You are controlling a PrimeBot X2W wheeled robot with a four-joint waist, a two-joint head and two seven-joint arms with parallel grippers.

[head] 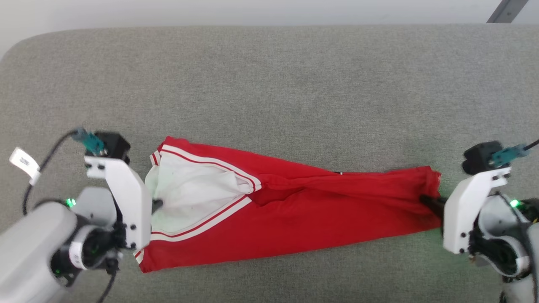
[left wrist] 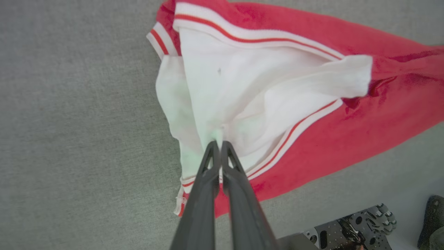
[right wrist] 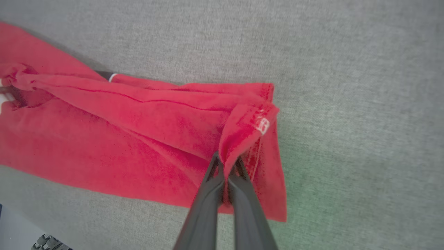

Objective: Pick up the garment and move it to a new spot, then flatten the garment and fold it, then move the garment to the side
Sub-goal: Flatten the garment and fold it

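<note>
One garment [head: 303,223] stretched lengthwise left-right; sleeve end left, hem right.

one garment [head: 316,219]. one grey fabric-covered tabletop [head: 269,75]. two grippers: the left gripper [head: 158,205] and the right gripper [head: 425,200]. each pair of jaws is made of two long dark fingers [left wrist: 203,201], so four fingers in all. two white brackets [head: 126,198], one at each wrist. two teal connectors [head: 86,140], one above each bracket. one white tag [head: 24,162] on the cable by the left arm. one small white label [right wrist: 263,125] near the garment's hem. one dark strut [head: 507,10] at the far right corner.
</note>
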